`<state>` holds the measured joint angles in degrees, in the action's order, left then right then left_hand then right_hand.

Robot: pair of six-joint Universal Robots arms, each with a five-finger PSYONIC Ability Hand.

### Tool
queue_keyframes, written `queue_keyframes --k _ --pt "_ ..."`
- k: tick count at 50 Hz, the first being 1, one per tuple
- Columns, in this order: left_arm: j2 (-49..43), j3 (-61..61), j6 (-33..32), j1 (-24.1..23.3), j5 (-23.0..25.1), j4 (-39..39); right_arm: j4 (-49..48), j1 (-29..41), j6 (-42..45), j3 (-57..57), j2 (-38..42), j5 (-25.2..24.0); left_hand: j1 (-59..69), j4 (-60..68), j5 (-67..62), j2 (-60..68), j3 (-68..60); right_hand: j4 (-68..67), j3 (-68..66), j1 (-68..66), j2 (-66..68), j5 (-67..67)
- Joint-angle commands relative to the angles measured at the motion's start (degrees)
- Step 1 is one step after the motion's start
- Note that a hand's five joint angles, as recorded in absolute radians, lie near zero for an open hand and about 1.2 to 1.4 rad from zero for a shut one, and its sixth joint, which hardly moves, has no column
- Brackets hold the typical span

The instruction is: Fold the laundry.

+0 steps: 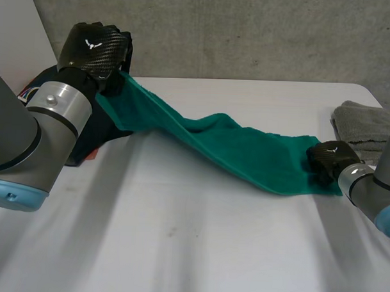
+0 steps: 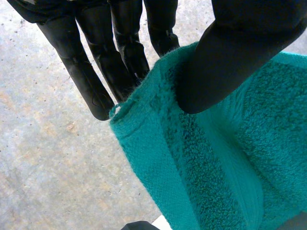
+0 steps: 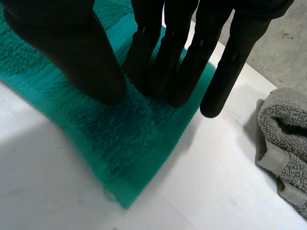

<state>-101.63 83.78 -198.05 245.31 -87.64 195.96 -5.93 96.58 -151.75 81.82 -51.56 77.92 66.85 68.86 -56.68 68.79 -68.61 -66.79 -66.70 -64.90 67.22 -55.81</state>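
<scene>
Head view first. The green towel (image 1: 214,137) is strung out across the white desk (image 1: 178,248) like a hammock. Its far end is up at about 10 o'clock, lifted off the desk by the left hand (image 1: 96,49). From there it sags down toward 3 o'clock, where its other end lies flat under the right hand (image 1: 329,157). There's a folded grey towel (image 1: 362,126) just past the right hand at roughly 2 o'clock, near the green one but not touching it. A heap of dark cloth (image 1: 109,131) sits at 9 o'clock, tucked beneath the left arm and the raised part of the towel.

Left wrist view: the left hand's fingers (image 2: 91,81) are grasping a corner of the green towel (image 2: 216,167). The thumb (image 2: 230,57) lies on one face of the towel and the fingers are behind its hem, so the corner is pinched between them. The rest of the towel hangs away from the palm.

Right wrist view: the right hand's fingers (image 3: 168,62) are straight, not clenched. Their tips and the thumb (image 3: 72,57) press down on the end of the green towel (image 3: 124,143), close to its corner, which lies flat on the desk (image 3: 57,191). The outermost finger hangs past the towel's edge over bare desk. The grey towel (image 3: 283,143) is beside that finger, apart from the green towel.
</scene>
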Motion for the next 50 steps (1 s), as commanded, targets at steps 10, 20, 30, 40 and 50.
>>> queue_keyframes --k 10,20,30,40,50 --pt "11.36 -3.54 0.29 2.37 0.45 -8.13 20.93 -3.32 9.18 -4.11 -25.86 -0.31 13.15 11.14 -13.32 11.21 -11.39 -13.21 -13.30 -15.10 12.78 -14.19" --pt "13.48 -8.29 -2.69 11.50 5.98 -23.25 38.69 -7.98 19.99 -13.09 -35.46 -2.69 13.15 11.14 -13.32 11.21 -11.39 -13.21 -13.30 -15.10 12.78 -14.19" --pt "-4.32 -6.70 -9.36 12.92 8.10 -24.49 39.76 -6.58 21.50 -13.08 -22.81 -0.41 13.15 11.14 -13.32 11.21 -11.39 -13.21 -13.30 -15.10 12.78 -14.19" --pt "-22.72 -25.06 -12.45 9.58 7.04 -16.16 30.64 0.80 14.56 -28.89 -6.11 9.96 13.15 11.14 -13.32 11.21 -11.39 -13.21 -13.30 -15.10 12.78 -14.19" --pt "-20.98 -35.01 -3.23 8.70 3.01 16.63 -5.54 2.21 -2.30 -37.00 -9.69 13.57 13.15 11.14 -13.32 11.21 -11.39 -13.21 -13.30 -15.10 12.78 -14.19"
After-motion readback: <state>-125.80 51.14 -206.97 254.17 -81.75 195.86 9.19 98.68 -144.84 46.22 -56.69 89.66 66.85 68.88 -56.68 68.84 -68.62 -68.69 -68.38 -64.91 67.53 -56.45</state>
